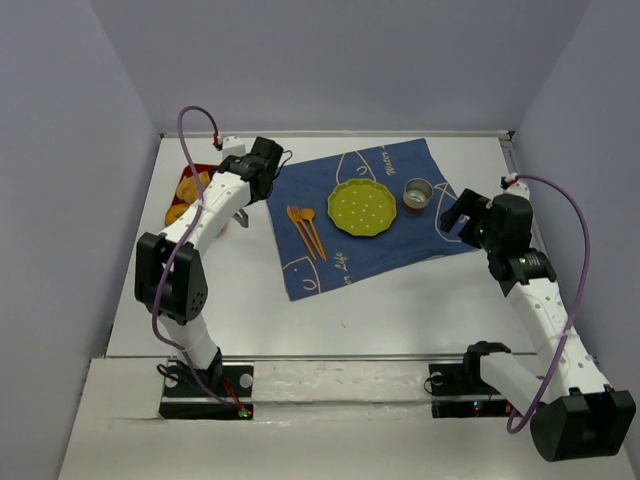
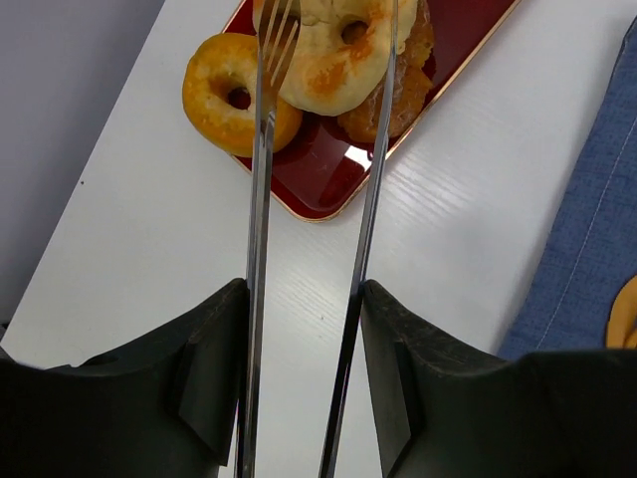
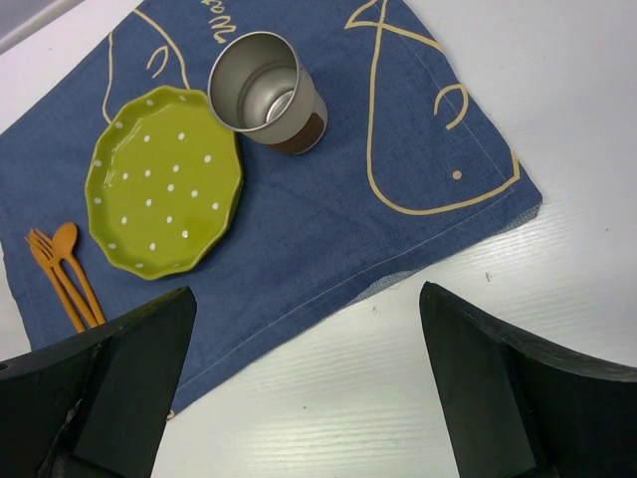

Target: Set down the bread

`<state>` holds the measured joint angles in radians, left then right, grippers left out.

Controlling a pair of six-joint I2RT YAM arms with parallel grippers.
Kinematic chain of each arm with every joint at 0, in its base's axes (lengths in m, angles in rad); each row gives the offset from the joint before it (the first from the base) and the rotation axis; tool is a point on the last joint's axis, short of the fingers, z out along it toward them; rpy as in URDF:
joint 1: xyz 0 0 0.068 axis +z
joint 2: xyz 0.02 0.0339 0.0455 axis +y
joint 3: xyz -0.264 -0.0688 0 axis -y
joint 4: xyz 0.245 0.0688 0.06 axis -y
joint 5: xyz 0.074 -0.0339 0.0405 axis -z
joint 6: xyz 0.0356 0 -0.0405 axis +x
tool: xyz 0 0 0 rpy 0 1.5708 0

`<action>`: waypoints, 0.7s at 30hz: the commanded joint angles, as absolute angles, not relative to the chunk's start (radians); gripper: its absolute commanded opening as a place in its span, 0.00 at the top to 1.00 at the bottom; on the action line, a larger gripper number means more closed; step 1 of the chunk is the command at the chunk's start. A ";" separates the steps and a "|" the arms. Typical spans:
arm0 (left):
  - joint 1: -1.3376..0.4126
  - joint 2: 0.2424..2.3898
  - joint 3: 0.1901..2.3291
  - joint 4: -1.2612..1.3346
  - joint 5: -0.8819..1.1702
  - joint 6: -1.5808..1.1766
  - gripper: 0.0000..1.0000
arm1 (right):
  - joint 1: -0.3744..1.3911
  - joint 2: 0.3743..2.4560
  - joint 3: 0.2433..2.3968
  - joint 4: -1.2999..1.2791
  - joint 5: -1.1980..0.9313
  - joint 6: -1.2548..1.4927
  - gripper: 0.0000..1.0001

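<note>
At the far left, your left gripper (image 2: 304,294) is loosely holding metal tongs (image 2: 257,229), whose arms bracket the bread (image 2: 328,75) lying on the red tray (image 2: 318,189). At right, your right gripper (image 3: 304,299) hangs released above the blue cloth (image 3: 328,209).

1. A broad stretch of bare tabletop (image 1: 400,310) is left open in front of the cloth (image 1: 400,250).
2. The bare strip between the red tray (image 2: 318,169) and the cloth is crossed overhead by the left arm (image 1: 215,205).
3. The bread (image 2: 328,55) is hemmed in by the donut (image 2: 224,95), a brown piece (image 2: 398,100) and the arms of the tongs (image 2: 256,219).
4. The tray's outer side is closed off by the left wall (image 1: 70,200).
5. The plate (image 1: 362,208) is flanked by the cup (image 1: 418,193) and the cutlery (image 1: 307,232).
</note>
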<state>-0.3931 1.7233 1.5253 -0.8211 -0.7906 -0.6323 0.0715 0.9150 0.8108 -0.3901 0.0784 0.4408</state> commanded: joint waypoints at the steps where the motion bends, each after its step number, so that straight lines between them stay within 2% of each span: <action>1: -0.393 1.752 1.592 -0.842 -0.848 -0.591 0.44 | 0.071 0.902 0.851 -0.367 0.072 0.420 0.00; 12: -0.393 1.749 1.569 -0.743 -0.785 -0.499 0.41 | 0.071 0.914 0.847 -0.364 0.063 0.420 0.00; 21: -0.391 1.827 1.609 -0.778 -0.816 -0.494 0.41 | 0.071 0.910 0.847 -0.362 0.064 0.420 0.00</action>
<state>-0.3927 1.8027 1.5562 -0.7681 -0.7723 -0.5156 0.0715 0.9169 0.8108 -0.3897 0.0731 0.4370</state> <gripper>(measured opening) 0.593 0.998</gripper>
